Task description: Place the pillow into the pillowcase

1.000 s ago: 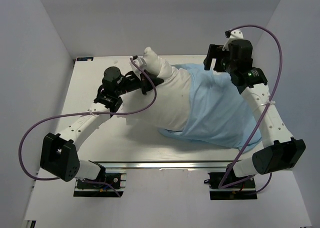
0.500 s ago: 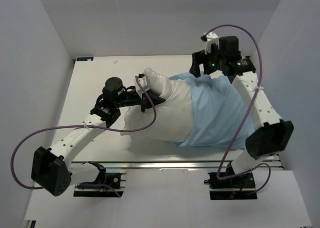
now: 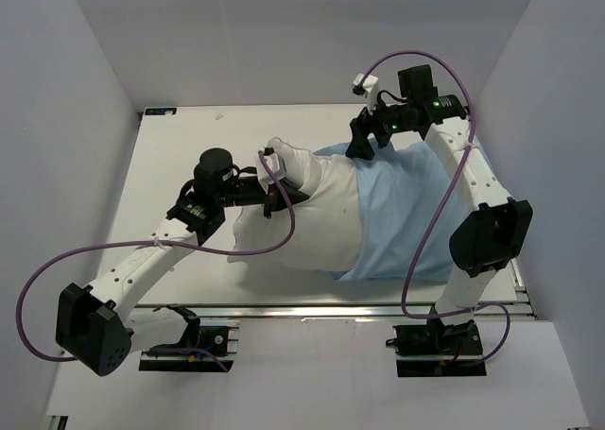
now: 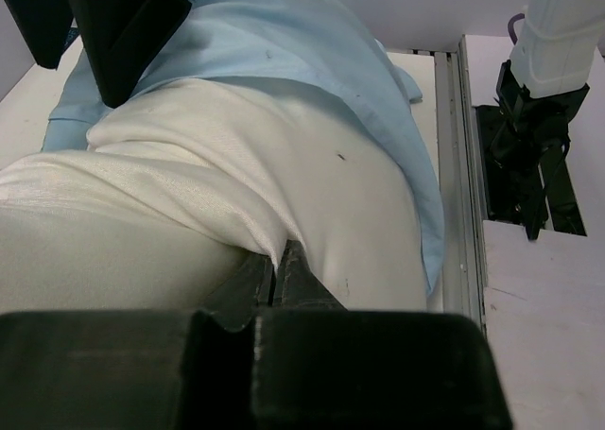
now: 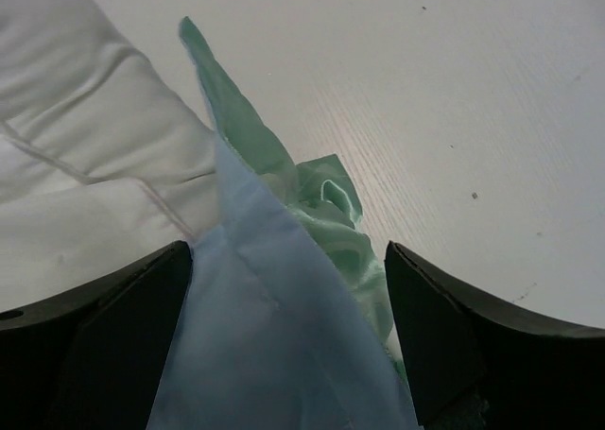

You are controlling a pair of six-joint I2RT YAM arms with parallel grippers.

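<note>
Mid-insertion: left gripper [image 4: 281, 265] is clamping shut on the pillow [image 3: 317, 208], which is sitting half inside the pillowcase [image 3: 406, 213]. Right gripper [image 5: 288, 288] is hovering wide open and empty over the hem [image 5: 250, 232] — grabbing it and pulling it over the pillow looks next.

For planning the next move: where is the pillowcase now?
In the top view, the pillowcase lies right of centre on the table, covering one end of the pillow, its far edge below the open right gripper.
</note>
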